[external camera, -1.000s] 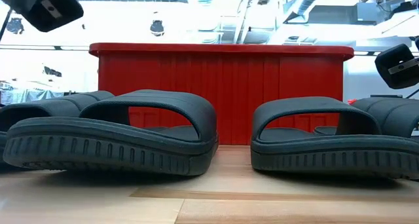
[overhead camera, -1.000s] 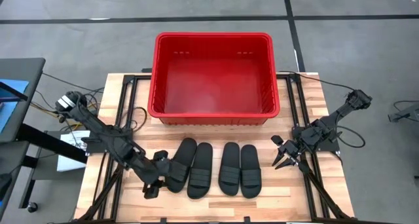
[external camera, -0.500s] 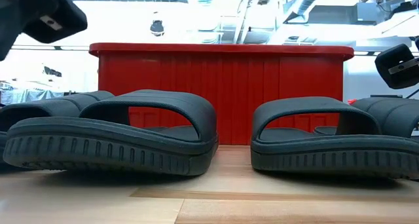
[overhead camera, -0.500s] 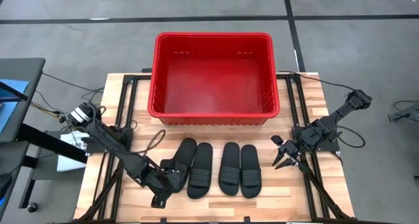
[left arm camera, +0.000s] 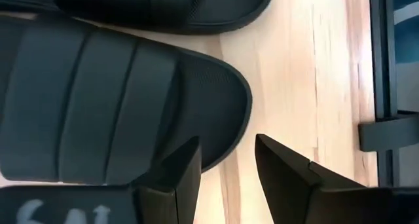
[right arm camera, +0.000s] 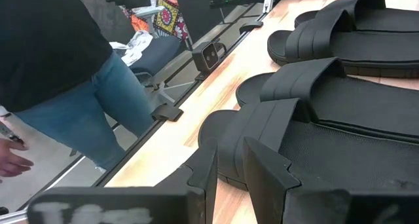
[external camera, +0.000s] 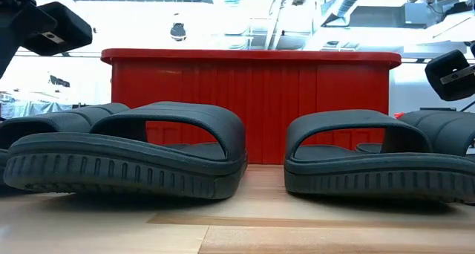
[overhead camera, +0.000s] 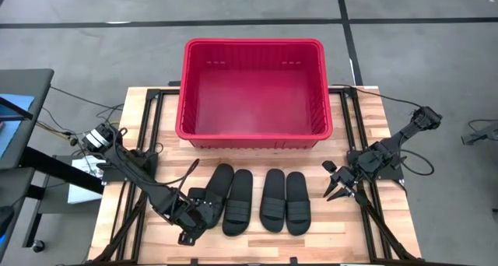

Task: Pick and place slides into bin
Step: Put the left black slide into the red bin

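Now, four black slides (overhead camera: 253, 200) lie side by side on the wooden table (overhead camera: 366, 126), in a row just in front of the red bin (overhead camera: 253, 89), apart from its near wall. Bin stands upright at the table's back edge; nothing lies in it, bare red floor visible from above. From the low camera its ribbed front wall rises behind the sandals' straps.

Leftmost slide (overhead camera: 213, 196), farthest toward the left arm: the left gripper (overhead camera: 192, 219) sits low at its toe end, at the corner away from the bin. Wrist camera shows the two dark fingers (left arm camera: 173, 175) parted, released, one overlapping the rim of the sole (left arm camera: 124, 106), the other over bare wood; nothing grasped.

Right gripper (overhead camera: 340, 188) hangs beside the rightmost slide (overhead camera: 297, 202), on the far side from the left arm, clear of it. Its fingers (right arm camera: 265, 165) stand apart, holding nothing.

Beyond the table's front edge, a person in jeans and a dark top (right arm camera: 59, 67) stands.
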Available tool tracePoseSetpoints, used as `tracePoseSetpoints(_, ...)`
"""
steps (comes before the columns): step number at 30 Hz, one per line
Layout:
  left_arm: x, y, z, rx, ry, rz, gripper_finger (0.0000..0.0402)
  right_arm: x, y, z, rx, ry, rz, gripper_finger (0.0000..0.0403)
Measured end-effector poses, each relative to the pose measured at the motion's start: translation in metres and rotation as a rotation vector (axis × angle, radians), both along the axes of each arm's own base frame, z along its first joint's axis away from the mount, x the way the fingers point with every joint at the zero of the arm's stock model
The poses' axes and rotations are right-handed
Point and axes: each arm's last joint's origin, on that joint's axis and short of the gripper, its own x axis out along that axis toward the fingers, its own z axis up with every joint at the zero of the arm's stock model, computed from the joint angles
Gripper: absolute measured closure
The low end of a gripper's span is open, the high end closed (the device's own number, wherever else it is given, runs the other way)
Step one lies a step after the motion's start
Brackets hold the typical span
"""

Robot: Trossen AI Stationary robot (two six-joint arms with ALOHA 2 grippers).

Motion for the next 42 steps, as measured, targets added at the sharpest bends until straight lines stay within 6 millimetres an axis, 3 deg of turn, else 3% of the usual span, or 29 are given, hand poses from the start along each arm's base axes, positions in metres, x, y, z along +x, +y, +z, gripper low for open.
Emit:
tracePoseSetpoints(17, -0.004, -0.002, -0.001, 0.067, -0.018, -0.064, 0.0268, 0.0, 0.0, 0.0, 0.0, 0.0, -0.002, 0.0337)
tracePoseSetpoints(30, 0.011, -0.02, -0.062, 0.107, 0.108, -0.15, 0.0267, 0.0, 0.0, 0.0, 0.0, 0.0, -0.002, 0.0337)
tracePoseSetpoints(42, 0.013, -0.019, -0.069, 0.221, 0.049, -0.099, 0.0272, 0.0, 0.0, 0.0, -0.001, 0.001, -0.001, 0.0337)
